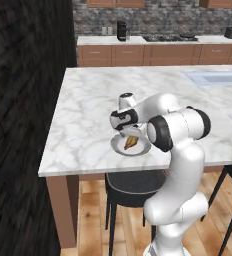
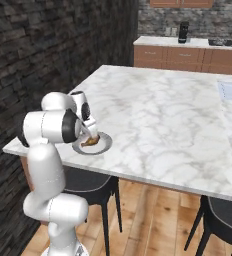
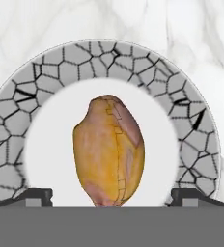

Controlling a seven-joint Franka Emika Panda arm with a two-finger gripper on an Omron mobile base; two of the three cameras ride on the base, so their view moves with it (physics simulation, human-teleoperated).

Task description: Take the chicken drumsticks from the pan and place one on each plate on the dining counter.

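Drumstick (image 3: 109,152) lies on the plate (image 3: 191,140) between the wide-open gripper (image 3: 111,197) tips, so lifting straight up, clear of the meat, seems best.

drumsticks: one chicken drumstick (image 3: 109,152), golden-brown, lying on a plate
plates: one plate (image 3: 191,130), round, grey-white with a crackle-patterned rim
desks: one marble-topped island desk (image 1: 93,105) carrying the plate; one further worktop (image 1: 138,40) along the back wall
sinks: one sink (image 1: 215,77) set in the desk top
stools: two dark stools in the right base view, one stool (image 2: 88,182) under the desk edge by the plate and another (image 2: 223,215) at the lower right
fingers: two dark finger tips, one (image 3: 34,197) on each side of the drumstick
drawer fronts: at least four across the back cabinets (image 1: 138,54)
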